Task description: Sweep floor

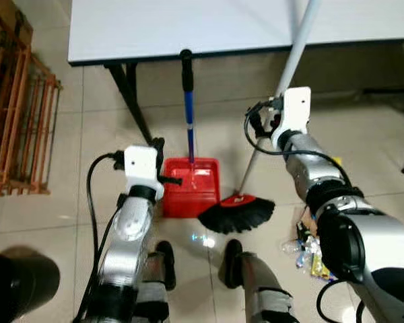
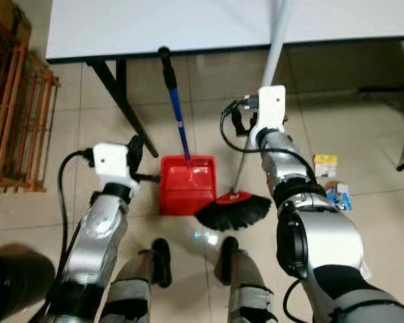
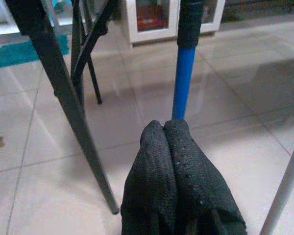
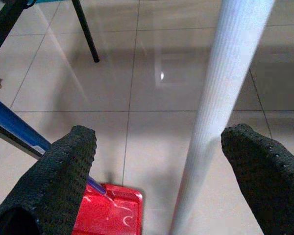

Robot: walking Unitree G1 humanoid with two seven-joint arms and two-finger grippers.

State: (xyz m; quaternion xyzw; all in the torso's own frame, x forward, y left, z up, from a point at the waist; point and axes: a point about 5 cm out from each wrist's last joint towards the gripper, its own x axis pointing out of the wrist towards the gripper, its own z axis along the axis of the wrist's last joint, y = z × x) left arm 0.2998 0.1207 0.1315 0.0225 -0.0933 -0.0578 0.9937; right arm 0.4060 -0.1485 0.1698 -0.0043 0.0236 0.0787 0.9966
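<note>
the floor point(image 1: 363, 134) is shiny pale tile. a white table point(image 1: 209, 23) stands at 12 o'clock, a wooden rack point(image 1: 17, 128) at 9 o'clock. small litter point(image 2: 326, 165) lies at 3 o'clock. open floor runs under the table. the red dustpan point(image 1: 192, 188) sits in the middle, its blue handle point(image 1: 188, 114) pointing up. the black broom head point(image 1: 237, 212) touches the floor just beside it. the left gripper point(image 3: 171, 161) is pressed together, holding nothing, near the blue handle. the right gripper point(image 4: 157, 171) is spread wide around the white broom pole point(image 4: 225, 98), not touching it.
</note>
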